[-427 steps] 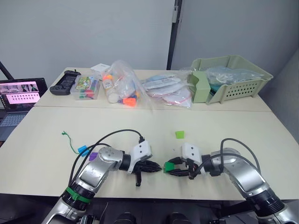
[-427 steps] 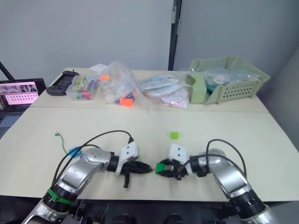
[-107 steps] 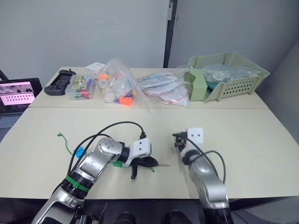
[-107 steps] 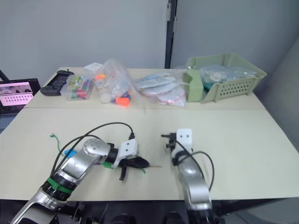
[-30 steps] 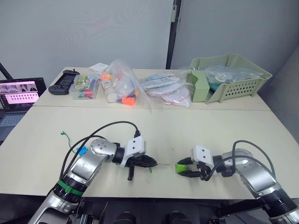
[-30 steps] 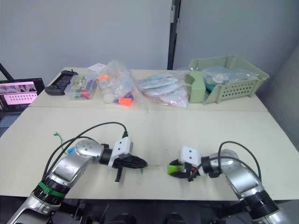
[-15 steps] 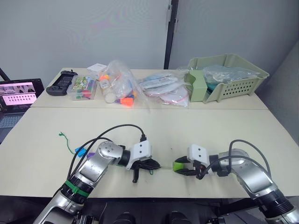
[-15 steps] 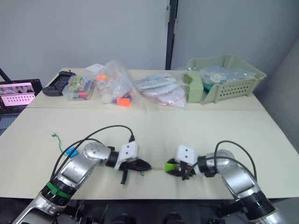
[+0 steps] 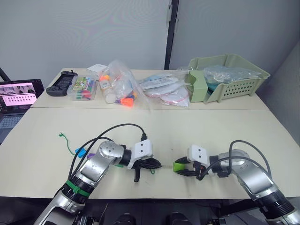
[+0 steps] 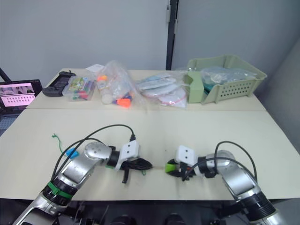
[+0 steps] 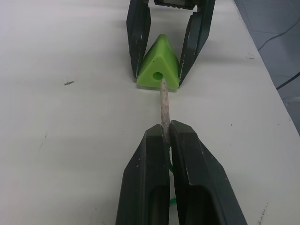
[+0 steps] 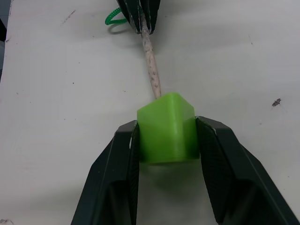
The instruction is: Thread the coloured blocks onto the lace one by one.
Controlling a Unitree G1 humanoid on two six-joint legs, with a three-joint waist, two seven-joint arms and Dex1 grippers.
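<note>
My left gripper [image 11: 161, 130] is shut on the stiff pale tip of the lace [image 11: 164, 104]. The tip's end touches the hole of the light green block [image 11: 158, 63]. My right gripper [image 12: 167, 127] is shut on that block and holds it on the table, facing the left gripper [image 9: 157, 164]. The lace's green cord trails back under my left arm to its knot [image 9: 61, 135]. A blue block [image 9: 81, 152] and a purple block [image 9: 92, 154] sit on the cord beside my left forearm.
Clear bags of toys [image 9: 119, 86] and flat packets [image 9: 166, 89] lie along the table's far side. A green basket [image 9: 227, 75] stands at the far right. A clear box [image 9: 83, 88], a black controller [image 9: 60, 84] and a laptop [image 9: 16, 96] sit at the far left.
Over the last second the two grippers barely moved. The lace tip still meets the light green block's hole.
</note>
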